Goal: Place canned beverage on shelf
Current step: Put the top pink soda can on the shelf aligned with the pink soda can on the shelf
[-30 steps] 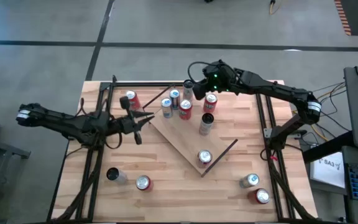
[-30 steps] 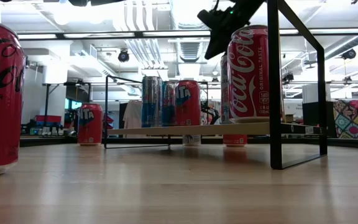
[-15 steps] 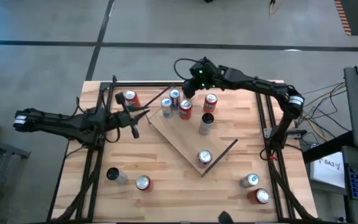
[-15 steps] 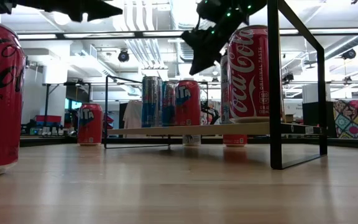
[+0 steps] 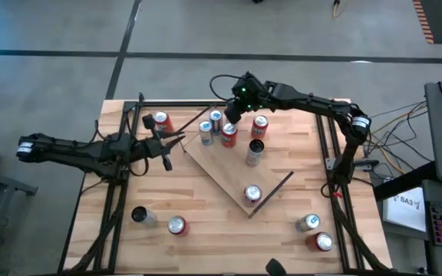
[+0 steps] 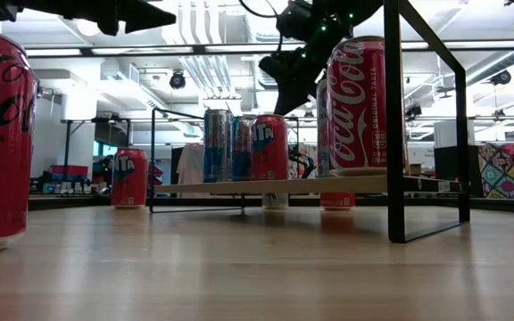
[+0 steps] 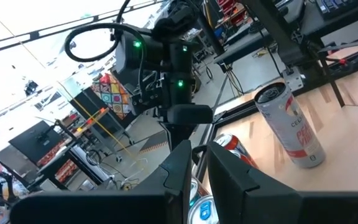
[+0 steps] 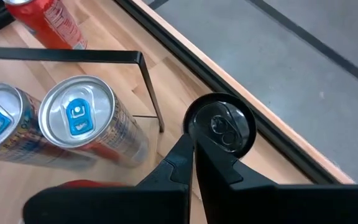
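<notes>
The shelf (image 5: 225, 172) is a light-wood board raised on a thin black frame and carries several cans. A dark-topped can (image 8: 221, 129) stands upright on the tabletop by the far edge, just beyond the shelf's far corner. My right gripper (image 8: 193, 144) is shut and slants down, its tips at that can's near rim; in the high view the right gripper (image 5: 231, 115) covers the can. My left gripper (image 5: 176, 141) hangs level left of the shelf, near a red can (image 5: 160, 123). Its fingers are shut to a thin slit with nothing between them in the left wrist view (image 7: 199, 163). My right gripper's shut fingertips (image 8: 185, 144) come slanting down from the near side and stand right at the rim (image 8: 199, 138) of the dark-topped can. I cannot tell whether they touch it. The can stays upright on the table.
Two blue-tabbed cans (image 8: 76, 115) stand on the shelf close beside my right gripper, in front of the shelf's black rail (image 8: 151, 93). Loose cans stand near the table's front: a dark one (image 5: 139, 216) and a red one (image 5: 176, 225) at left, two more (image 5: 308, 222) at right.
My right gripper has gone down and toward the table's left, over the shelf's far cans to the dark-topped can, rolling a little as it went; it stays shut. My left gripper has drawn back slightly toward the table's left edge. No can has moved.
</notes>
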Motion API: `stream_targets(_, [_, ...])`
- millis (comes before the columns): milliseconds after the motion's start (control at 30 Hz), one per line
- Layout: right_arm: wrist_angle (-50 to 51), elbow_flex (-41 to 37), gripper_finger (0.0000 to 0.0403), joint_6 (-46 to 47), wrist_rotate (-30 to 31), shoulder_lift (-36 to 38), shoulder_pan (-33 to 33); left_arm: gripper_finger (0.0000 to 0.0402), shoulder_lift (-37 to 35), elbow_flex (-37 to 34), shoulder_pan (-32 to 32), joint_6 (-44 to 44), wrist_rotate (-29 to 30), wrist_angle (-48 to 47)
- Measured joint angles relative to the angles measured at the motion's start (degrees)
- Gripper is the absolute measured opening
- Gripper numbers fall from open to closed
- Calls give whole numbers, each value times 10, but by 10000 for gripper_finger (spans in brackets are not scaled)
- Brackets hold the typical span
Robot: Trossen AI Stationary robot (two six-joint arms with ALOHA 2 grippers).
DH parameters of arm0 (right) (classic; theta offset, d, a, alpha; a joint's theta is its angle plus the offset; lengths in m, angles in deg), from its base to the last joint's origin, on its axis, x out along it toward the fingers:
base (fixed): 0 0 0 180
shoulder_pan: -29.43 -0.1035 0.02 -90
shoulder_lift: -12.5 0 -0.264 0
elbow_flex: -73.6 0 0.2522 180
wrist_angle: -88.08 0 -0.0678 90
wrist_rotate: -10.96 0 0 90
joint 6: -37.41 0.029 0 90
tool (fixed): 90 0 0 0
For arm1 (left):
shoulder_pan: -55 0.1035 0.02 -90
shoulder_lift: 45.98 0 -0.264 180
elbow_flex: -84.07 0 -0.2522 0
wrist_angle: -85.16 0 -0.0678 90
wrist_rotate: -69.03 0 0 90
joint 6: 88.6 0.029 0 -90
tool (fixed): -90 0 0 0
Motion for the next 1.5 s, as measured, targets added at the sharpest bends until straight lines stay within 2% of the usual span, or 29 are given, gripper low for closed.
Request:
stream_targets(100, [-2, 0, 9, -9, 0, 0, 0, 36, 0, 0, 0, -4, 0, -1])
stream_targets(233, [-18, 0, 11, 35, 0, -3, 0, 36, 2, 0, 0, -9, 0, -4])
stream_targets(400, [-15, 0, 47, 62, 0, -11, 0, 36, 2, 0, 0, -11, 0, -32])
stream_targets(533, [-16, 0, 107, 99, 0, -13, 0, 36, 1, 0, 0, -10, 0, -31])
stream_targets(700, [-18, 0, 205, 113, 2, -16, 0, 36, -1, 0, 0, -5, 0, -29])
stream_targets(867, [-18, 0, 300, 131, 53, -17, 0, 36, -1, 2, 0, -4, 0, -23])
stream_targets(1033, [-20, 0, 361, 133, 60, -22, 2, 36, -1, 2, 0, -4, 0, -20])
stream_targets(1500, [-45, -1, 370, 153, 68, -81, 6, 36, -1, 2, 0, -4, 0, -17])
